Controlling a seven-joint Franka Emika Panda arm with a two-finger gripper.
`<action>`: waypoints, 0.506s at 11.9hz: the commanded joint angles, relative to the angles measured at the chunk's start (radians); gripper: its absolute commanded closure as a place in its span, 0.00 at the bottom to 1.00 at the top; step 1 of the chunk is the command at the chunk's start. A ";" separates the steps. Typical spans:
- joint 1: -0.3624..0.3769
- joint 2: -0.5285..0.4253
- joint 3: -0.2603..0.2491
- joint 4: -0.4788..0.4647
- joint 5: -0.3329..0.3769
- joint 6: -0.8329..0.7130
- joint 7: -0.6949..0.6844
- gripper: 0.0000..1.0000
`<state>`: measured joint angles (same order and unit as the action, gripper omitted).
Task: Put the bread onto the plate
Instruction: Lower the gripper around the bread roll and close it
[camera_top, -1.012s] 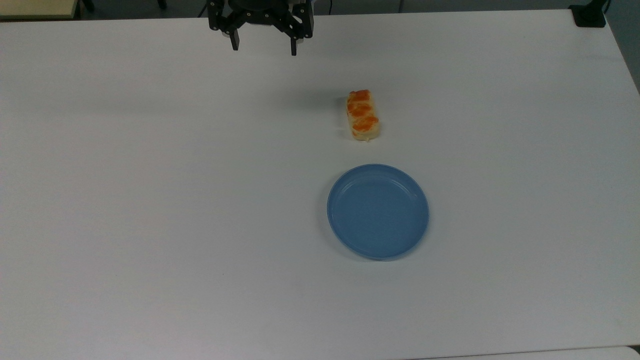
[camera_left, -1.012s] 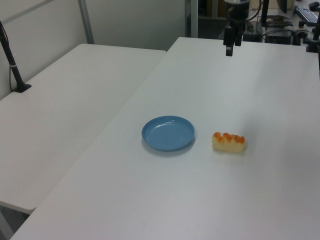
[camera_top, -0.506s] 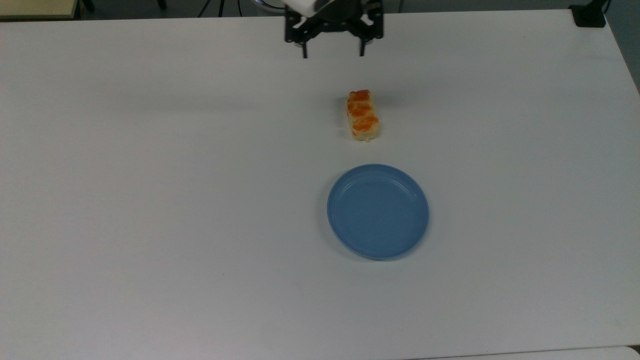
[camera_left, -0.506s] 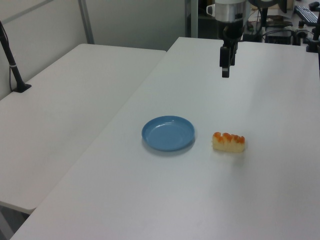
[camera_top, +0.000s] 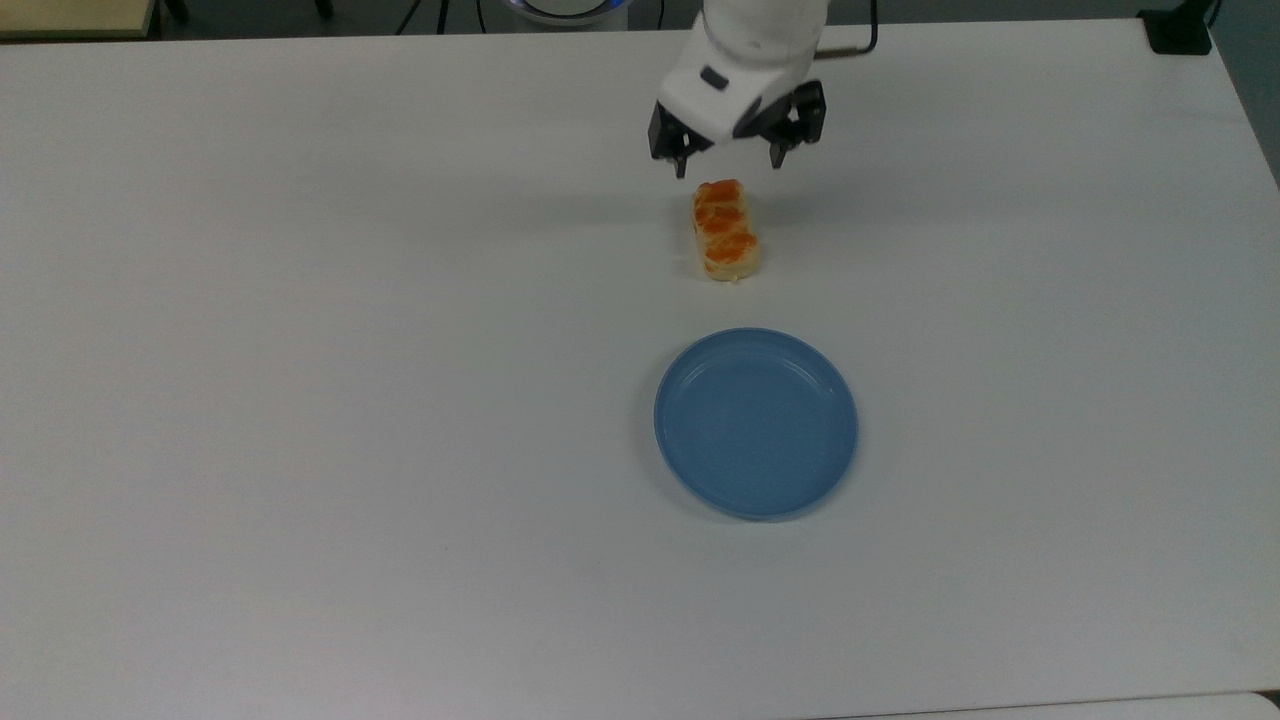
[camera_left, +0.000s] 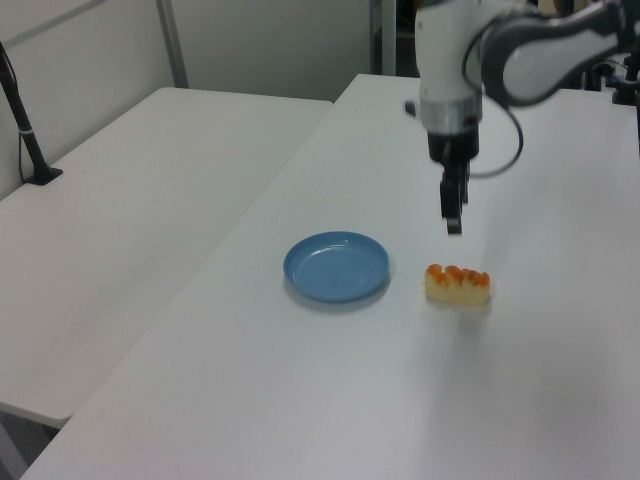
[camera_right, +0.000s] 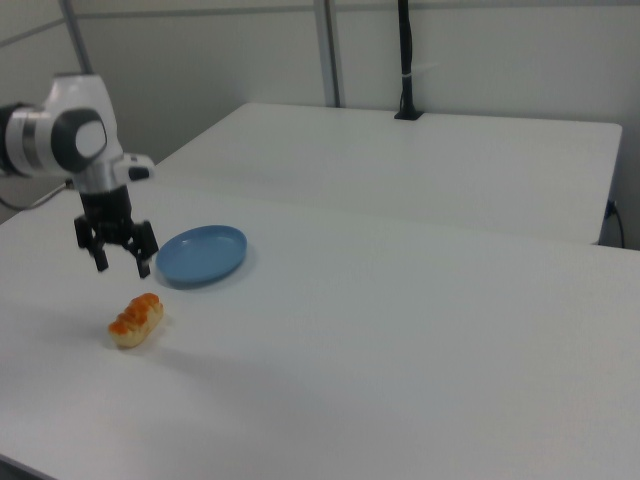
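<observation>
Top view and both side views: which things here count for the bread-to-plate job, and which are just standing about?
Part of the job:
- the bread, lying on the table
- the blue plate, nothing on it
- the gripper, open, raised near the bread's far end

Just standing about:
- the neighbouring white table
- the black post on it

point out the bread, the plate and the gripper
bread (camera_top: 727, 231), top view, middle orange bump.
plate (camera_top: 756, 424), top view, bare blue floor.
gripper (camera_top: 729, 165), top view, midway between its open fingertips.

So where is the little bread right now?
The bread lies on the white table, above the blue plate in the top view, apart from it, with the open gripper just beyond its far end.
</observation>
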<state>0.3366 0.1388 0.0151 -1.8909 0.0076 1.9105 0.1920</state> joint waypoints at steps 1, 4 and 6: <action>0.038 0.054 -0.012 -0.152 -0.056 0.210 0.010 0.00; 0.042 0.136 -0.012 -0.172 -0.084 0.283 0.020 0.00; 0.042 0.139 -0.012 -0.169 -0.107 0.308 0.058 0.53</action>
<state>0.3626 0.2867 0.0151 -2.0460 -0.0670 2.1833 0.2024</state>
